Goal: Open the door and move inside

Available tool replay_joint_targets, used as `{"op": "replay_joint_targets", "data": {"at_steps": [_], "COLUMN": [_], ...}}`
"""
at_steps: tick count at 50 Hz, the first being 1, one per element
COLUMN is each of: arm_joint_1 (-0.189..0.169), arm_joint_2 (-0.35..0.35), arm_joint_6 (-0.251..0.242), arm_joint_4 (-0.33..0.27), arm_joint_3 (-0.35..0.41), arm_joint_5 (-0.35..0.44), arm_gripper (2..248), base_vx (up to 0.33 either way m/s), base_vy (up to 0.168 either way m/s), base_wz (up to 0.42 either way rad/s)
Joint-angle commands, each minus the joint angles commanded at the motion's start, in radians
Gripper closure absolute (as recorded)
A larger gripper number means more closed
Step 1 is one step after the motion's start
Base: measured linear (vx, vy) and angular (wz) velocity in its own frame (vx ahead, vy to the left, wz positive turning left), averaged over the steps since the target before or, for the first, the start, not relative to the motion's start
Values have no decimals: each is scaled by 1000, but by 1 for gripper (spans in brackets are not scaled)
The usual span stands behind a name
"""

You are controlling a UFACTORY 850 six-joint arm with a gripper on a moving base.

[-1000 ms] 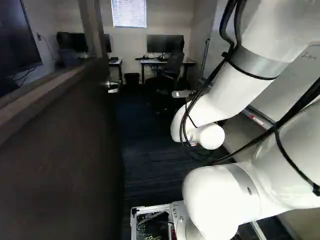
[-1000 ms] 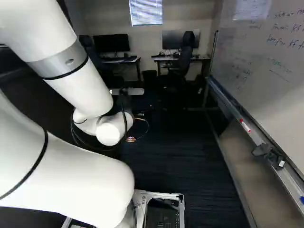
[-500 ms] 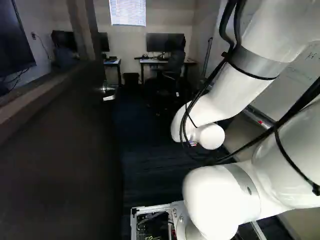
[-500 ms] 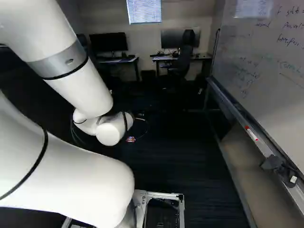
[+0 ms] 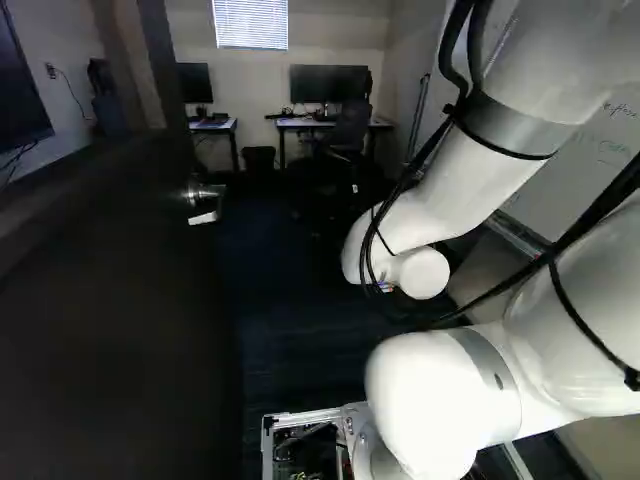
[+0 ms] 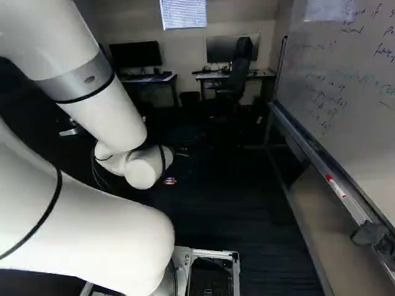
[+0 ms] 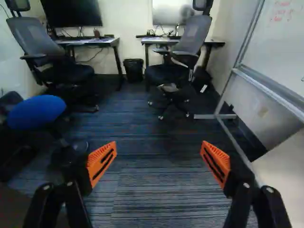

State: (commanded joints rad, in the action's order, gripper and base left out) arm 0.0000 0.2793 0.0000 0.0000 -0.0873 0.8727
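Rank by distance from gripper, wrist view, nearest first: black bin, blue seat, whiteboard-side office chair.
1. Blue seat, on the side away from the whiteboard.
2. Office chair, ahead, toward the whiteboard.
3. Black bin, farther ahead, between the desks.

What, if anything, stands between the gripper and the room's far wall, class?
Nothing visible stands on the carpet just ahead of the open gripper. Farther on, a wheeled chair, the desk behind it and a black bin stand before the far wall.

Before you is an office, its desks [image 7: 90, 42] set with monitors [image 7: 72, 13], high-backed swivel chairs [image 7: 180, 42] alongside and a whiteboard [image 6: 345, 80] covered in handwriting.
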Motion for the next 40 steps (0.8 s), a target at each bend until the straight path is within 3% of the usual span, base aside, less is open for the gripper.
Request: {"op": "replay_joint_targets", "data": {"at_steps": [40], "arm_joint_1": [0], "arm_joint_2": [0], "arm_joint_6": [0], "arm_joint_4": [0], "arm_joint_3": [0], "arm_joint_5": [0], "arm_gripper": [3], "base_vx": [167], "base_vy": [3], "base_wz": [-20]}}
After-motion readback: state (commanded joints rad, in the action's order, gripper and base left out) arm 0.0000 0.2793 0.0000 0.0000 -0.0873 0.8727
